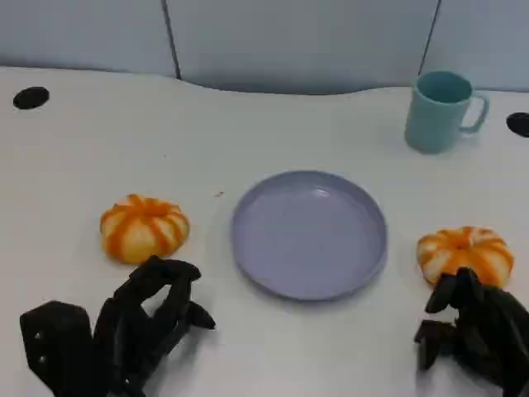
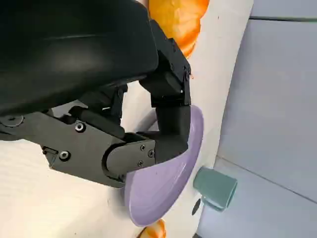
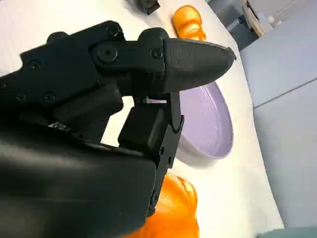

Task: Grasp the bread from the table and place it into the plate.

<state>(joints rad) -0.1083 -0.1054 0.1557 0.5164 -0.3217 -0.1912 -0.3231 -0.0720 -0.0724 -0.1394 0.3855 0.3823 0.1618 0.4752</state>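
Left hand (image 1: 153, 318): fingers curled narrow, holding nothing, near left bread (image 1: 144, 227).
Right hand (image 1: 475, 327): fingers curled, empty, just beside right bread (image 1: 465, 253).

Orange-and-cream striped breads (image 1: 144, 228) (image 1: 465, 254), lavender plate (image 1: 310, 234), teal mug (image 1: 439, 111), white table (image 1: 83, 157).

Mug: a teal mug (image 1: 438, 110) stood upright near the table's far right edge, its handle turned to the right, well apart from the other things.
Table: a white table (image 1: 99, 157) bore everything in view.
Grommets: a black cable grommet (image 1: 30, 98) lay at far left; another (image 1: 519, 124) lay at far right, just beyond the mug.
Backdrop: pale blue-grey panels (image 1: 297, 41) rose behind the table.
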